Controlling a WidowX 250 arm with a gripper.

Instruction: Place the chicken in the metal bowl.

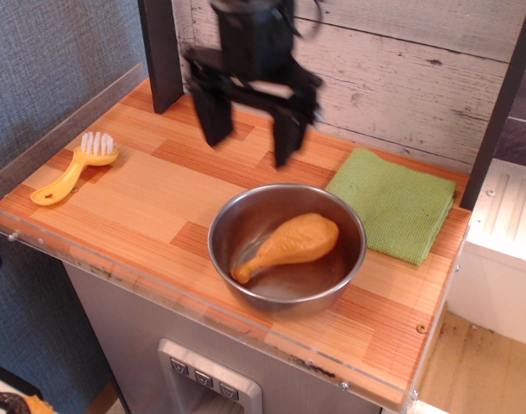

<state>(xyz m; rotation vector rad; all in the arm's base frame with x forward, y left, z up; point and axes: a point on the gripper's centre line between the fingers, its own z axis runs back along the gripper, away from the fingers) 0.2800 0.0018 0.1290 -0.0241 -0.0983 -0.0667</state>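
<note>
At the left edge of the wooden counter (159,185) lay a yellow-handled brush (73,166), its white bristles pointing toward the upper left of the frame and its handle running down toward the lower left. In the upper middle of the frame the gripper (250,136) hung above the counter, its two dark fingers (213,116) spread wide apart with nothing between them, well clear of everything on the surface. Below and slightly right of it, in the centre of the frame, sat the metal bowl (246,220), resting on the wood near the counter's front edge. The chicken (289,245) lay inside that bowl, on its bottom, with the bulbous end toward the right wall and the narrow bone end pointing to the lower left. To the right of the bowl, just beside its rim, a folded green cloth (399,203) lay flat on the counter near the back wall of pale planks (418,69).
</note>
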